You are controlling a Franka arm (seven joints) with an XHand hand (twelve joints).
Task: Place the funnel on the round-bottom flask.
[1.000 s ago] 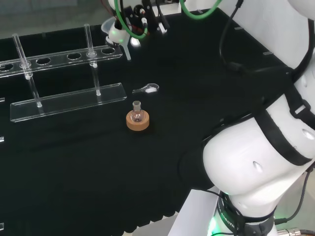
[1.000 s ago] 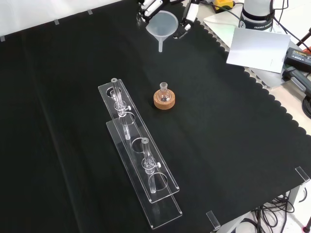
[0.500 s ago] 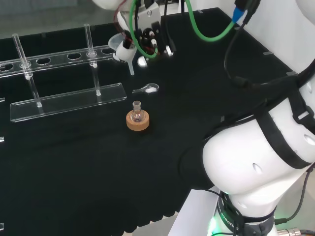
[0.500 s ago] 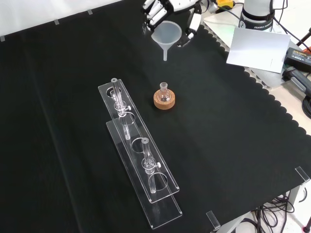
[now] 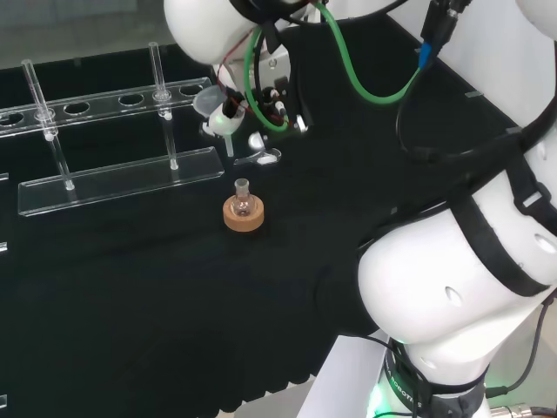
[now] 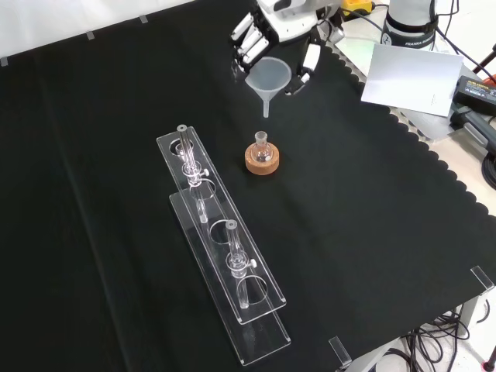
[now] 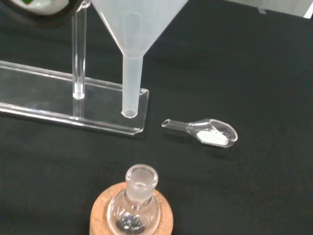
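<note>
My hand (image 6: 273, 37) is shut on a translucent white funnel (image 6: 267, 78), held upright above the cloth with its stem pointing down. In the head view the funnel (image 5: 219, 117) hangs a little beyond the small round-bottom flask (image 5: 243, 200). The flask (image 6: 262, 151) stands upright on a cork ring (image 6: 262, 162), its open neck free. The wrist view has the funnel's stem (image 7: 132, 83) in the air, short of the flask's mouth (image 7: 141, 177) and apart from it.
A clear plastic test-tube rack (image 6: 221, 244) with a few glass tubes runs along the cloth to the left of the flask in the front view. A small clear scoop with white powder (image 7: 208, 132) lies on the cloth near the flask.
The hand has brought the funnel almost straight down, and it still hangs above and a little beyond the flask. The flask has not moved.
</note>
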